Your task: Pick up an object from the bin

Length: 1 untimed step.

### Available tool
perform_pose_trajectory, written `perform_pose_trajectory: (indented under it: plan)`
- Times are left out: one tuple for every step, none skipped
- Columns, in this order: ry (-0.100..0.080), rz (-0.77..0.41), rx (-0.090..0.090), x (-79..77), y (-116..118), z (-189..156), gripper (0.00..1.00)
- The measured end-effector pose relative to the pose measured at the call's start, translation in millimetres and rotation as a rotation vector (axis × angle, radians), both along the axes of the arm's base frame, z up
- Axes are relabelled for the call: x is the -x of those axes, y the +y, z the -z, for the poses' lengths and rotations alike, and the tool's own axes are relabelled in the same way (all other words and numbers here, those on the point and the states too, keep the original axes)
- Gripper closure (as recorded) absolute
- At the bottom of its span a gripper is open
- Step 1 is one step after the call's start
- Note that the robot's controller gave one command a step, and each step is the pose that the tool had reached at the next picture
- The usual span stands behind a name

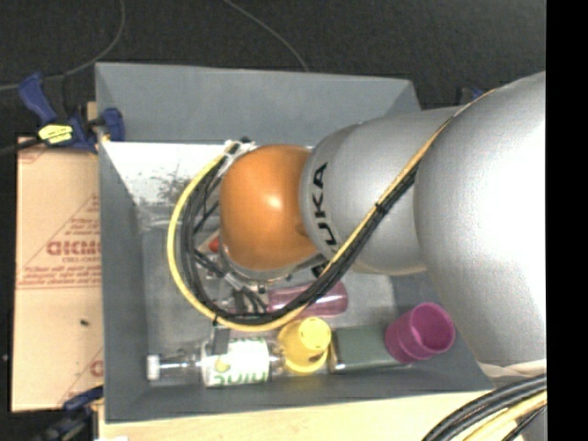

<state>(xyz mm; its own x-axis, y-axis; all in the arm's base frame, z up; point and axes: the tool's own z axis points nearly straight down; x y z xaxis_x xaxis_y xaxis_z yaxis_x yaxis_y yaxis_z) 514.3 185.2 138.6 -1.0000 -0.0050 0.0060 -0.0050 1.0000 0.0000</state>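
Your grey bin (119, 246) holds, along the wall lowest in view, a clear green-labelled bottle (220, 368) lying on its side, a purple cup (420, 331) and a yellow cap (305, 343). Below the arm's orange cover (262, 205) the gripper (219, 336) hangs just above that bottle, left of the cap. You cannot tell whether it is released or clenched.

The light comes down from overhead, bright and fairly even, so the silver arm (441, 182) carries wide, soft highlights along its top. The orange cover (262, 205) has a dull sheen on its upper left side. The grey bin (276, 99) catches the light hardest inside its upper left corner, which is washed almost white below the far wall, while the bin floor beneath the arm is only softly shaded and the ground around the bin is nearly black.
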Motion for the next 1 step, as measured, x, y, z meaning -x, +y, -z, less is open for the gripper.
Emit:
perform_pose_trajectory:
  plan:
    - [-0.008, 0.005, -0.002, -2.0, -0.9, -4.8, 0.00]
